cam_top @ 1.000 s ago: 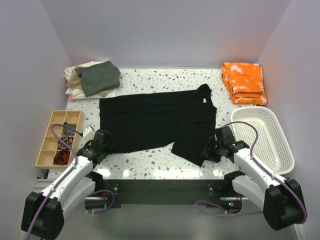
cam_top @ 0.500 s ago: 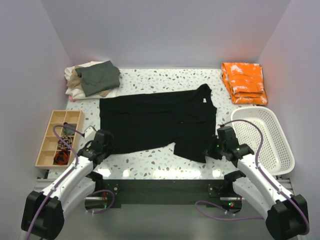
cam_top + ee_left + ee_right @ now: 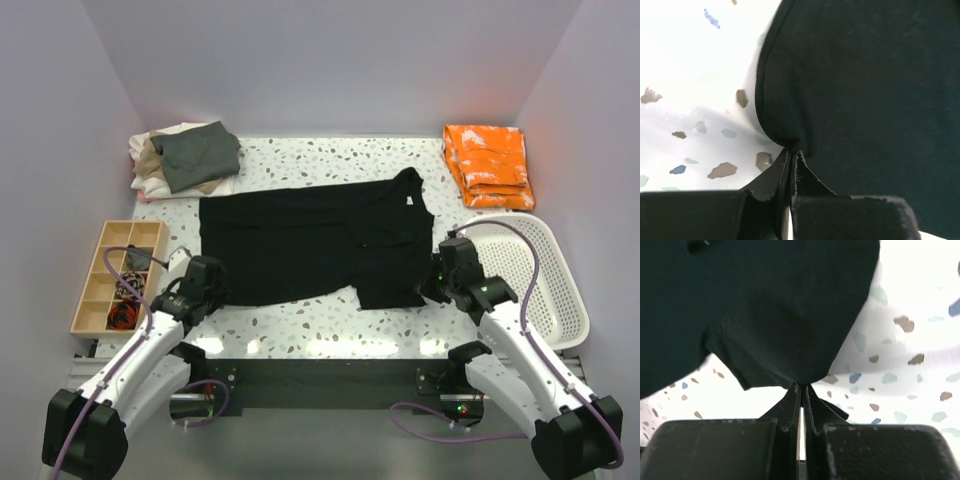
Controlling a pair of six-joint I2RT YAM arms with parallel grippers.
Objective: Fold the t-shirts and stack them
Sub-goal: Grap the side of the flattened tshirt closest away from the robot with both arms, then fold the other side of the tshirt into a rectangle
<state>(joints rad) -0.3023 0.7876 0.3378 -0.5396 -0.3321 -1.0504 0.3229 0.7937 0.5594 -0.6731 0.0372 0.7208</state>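
Note:
A black t-shirt [image 3: 310,240] lies spread across the middle of the speckled table, a small white label [image 3: 408,202] near its right end. My left gripper [image 3: 212,291] is shut on its near left corner; in the left wrist view the cloth [image 3: 865,90] bunches at the closed tips of that gripper [image 3: 791,150]. My right gripper [image 3: 436,288] is shut on the near right corner, and the right wrist view shows the black cloth [image 3: 780,305] pinched at that gripper [image 3: 801,386]. Folded grey-green, tan and cream t-shirts [image 3: 185,158] are piled at the back left.
Folded orange cloth [image 3: 488,165] lies at the back right. A white plastic basket [image 3: 545,290] stands at the right, close to my right arm. A wooden compartment tray [image 3: 115,275] with small items sits at the left edge.
Both grippers have shut on the black t-shirt's near corners. The right gripper has moved right and back, pulling the hanging near right flap up and straight.

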